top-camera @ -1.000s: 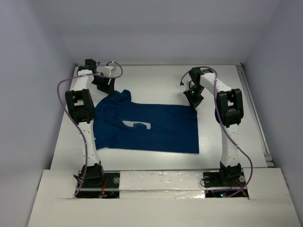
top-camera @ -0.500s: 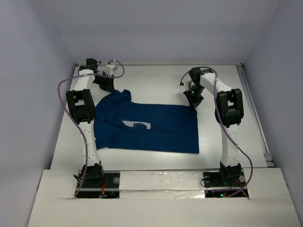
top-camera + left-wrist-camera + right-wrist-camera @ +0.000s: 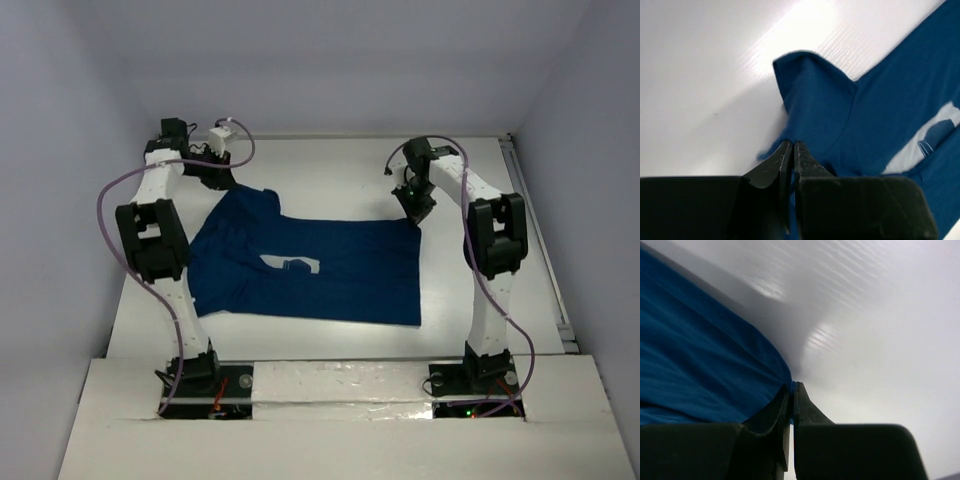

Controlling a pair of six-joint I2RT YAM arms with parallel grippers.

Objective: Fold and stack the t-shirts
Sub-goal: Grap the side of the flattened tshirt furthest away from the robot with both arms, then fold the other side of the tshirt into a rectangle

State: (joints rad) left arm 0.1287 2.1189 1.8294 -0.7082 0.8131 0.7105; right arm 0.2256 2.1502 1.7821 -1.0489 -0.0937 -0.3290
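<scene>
Our left gripper (image 3: 792,150) has its jaws pressed together on a pinch of blue cloth at the far sleeve (image 3: 812,85) of the t-shirt (image 3: 330,275); our right gripper (image 3: 792,390) is likewise closed tight, nipping the far corner of the hem (image 3: 782,372). From those two pinches the shirt spreads flat on the white table (image 3: 330,165) between the arms, neck to the left, hem to the right, its pale graphic (image 3: 292,265) facing up.

We judge the step in hand to be the first fold, bringing the far edge over to the near one. To do it well we should raise both pinches together and to the same height; keep the edge between them lightly taut so it does not sag; carry it toward us in one level sweep; and lay it down square on the near edge before we let go.
</scene>
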